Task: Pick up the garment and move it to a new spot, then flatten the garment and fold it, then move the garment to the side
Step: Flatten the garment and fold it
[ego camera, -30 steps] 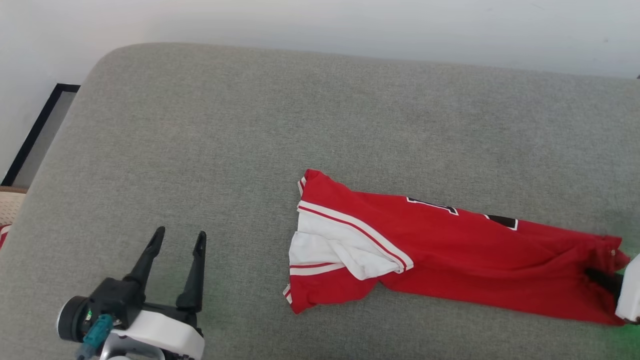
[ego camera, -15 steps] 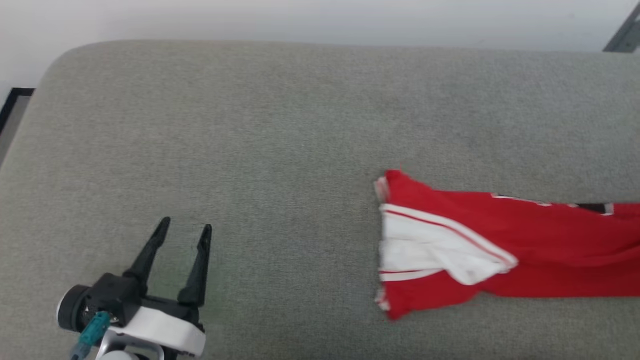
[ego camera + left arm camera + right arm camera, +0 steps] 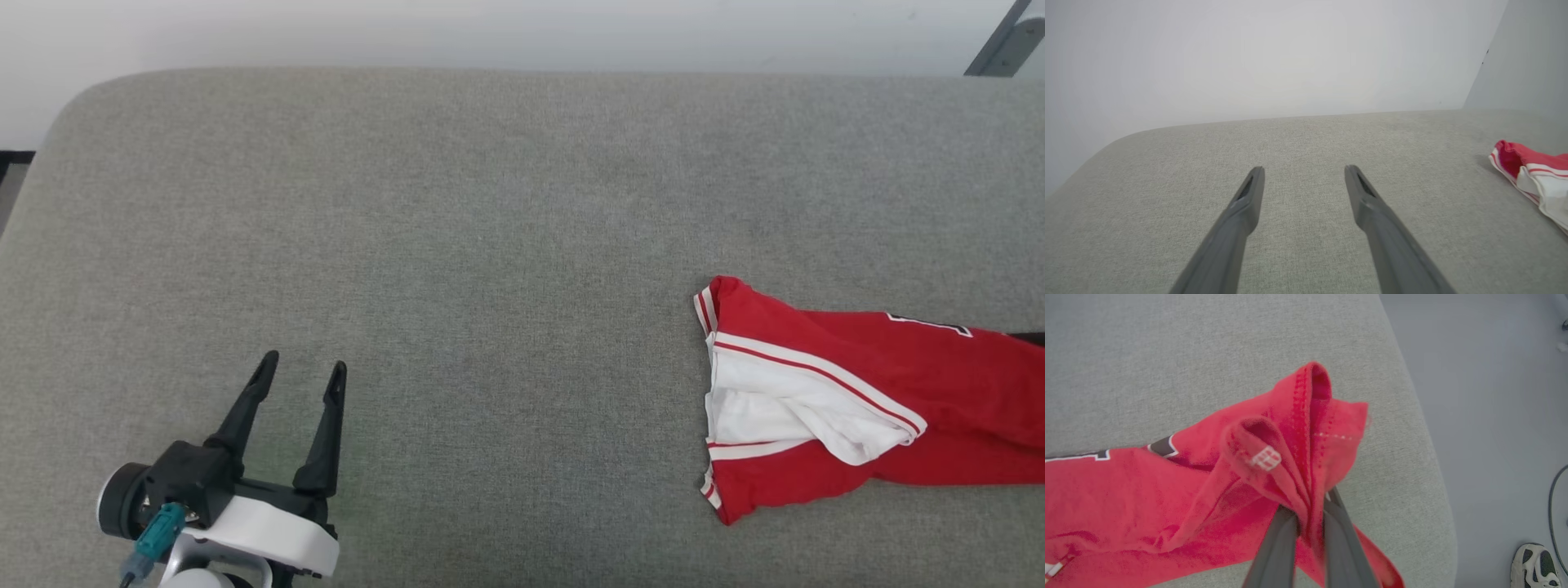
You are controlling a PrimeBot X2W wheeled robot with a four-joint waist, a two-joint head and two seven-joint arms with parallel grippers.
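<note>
We've got the right gripper (image 3: 1310, 504) pinched nearly shut on a bunched fold of the garment (image 3: 1167, 490), red hem cloth gathered in several layers between the two dark fingers. The jersey lies on the right part of the grey cushion (image 3: 490, 245), white sleeve and striped trim pointing left, and its body runs off to the right towards the grip. From the wrist camera, that grip sits close to the cushion's right edge, with floor and a person's shoe (image 3: 1537, 565) beyond it.

Over on the near left, the left gripper (image 3: 304, 364) stands with its fingers spread wide and nothing between them, well apart from the cloth.

We read this as the carry to a new spot. To do it well, we'd haul low and even so the trailing sleeve slides flat rather than rolling under. That thick pinch looks secure, but layers could slip, so no jerks. We'd set down well inside the edge, leaving room to spread.
</note>
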